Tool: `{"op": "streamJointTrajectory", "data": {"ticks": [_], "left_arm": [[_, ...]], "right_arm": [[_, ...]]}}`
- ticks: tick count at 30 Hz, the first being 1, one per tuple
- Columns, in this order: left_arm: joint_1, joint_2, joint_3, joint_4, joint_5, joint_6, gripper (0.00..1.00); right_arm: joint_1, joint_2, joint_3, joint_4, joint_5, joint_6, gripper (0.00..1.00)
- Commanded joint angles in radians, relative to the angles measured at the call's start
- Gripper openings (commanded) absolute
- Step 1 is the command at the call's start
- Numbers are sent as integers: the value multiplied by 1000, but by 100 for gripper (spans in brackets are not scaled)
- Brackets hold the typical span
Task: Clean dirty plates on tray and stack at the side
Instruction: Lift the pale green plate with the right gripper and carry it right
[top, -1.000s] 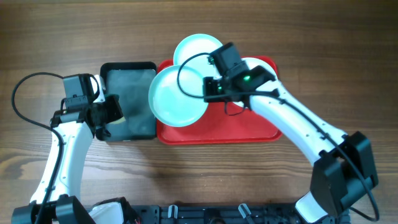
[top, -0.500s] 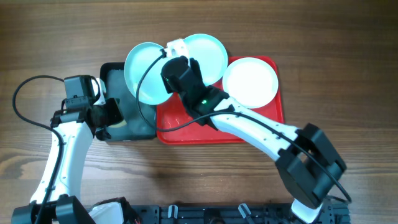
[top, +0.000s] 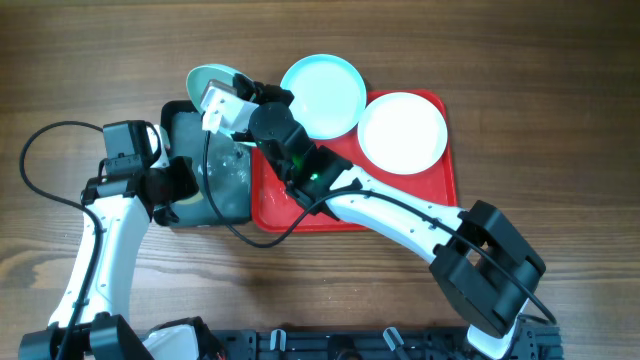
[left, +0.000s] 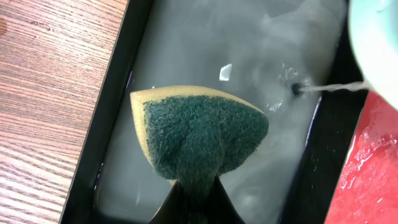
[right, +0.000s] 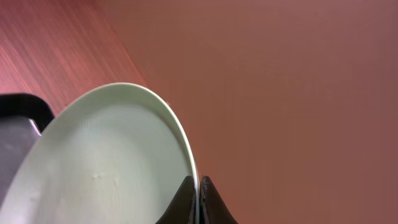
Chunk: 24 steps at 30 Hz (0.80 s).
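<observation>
blue plate (top: 205, 77): upper left, tilted on edge over black basin (top: 228, 190) | right gripper (right: 199, 186): pinching its rim | left gripper (left: 196, 186): squeezing sponge (left: 199, 134) | handling: stiff, light, probably wet and slippery; grip rim only

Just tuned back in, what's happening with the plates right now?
The right hand pinches one turquoise plate by its rim, tilted on edge over the black tray of cloudy water. The left hand holds the sponge above that tray, apart from the plate. A second turquoise plate lies over a far corner of the red tray; the white plate sits on that tray. Nothing is stacked aside yet.
</observation>
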Motion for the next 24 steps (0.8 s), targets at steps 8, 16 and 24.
{"op": "streamJointTrajectory", "data": {"ticks": [8,16,24], "left_arm": [[4,5,-6,4,16,-10,4],[4,6,-6,4,16,-10,4],[4,5,-6,4,16,-10,4]], "right_arm": [[7,13,14,21,-46,-140,4],[6,13,14,21,-46,-140,4],[6,13,14,21,-46,-139,5]]}}
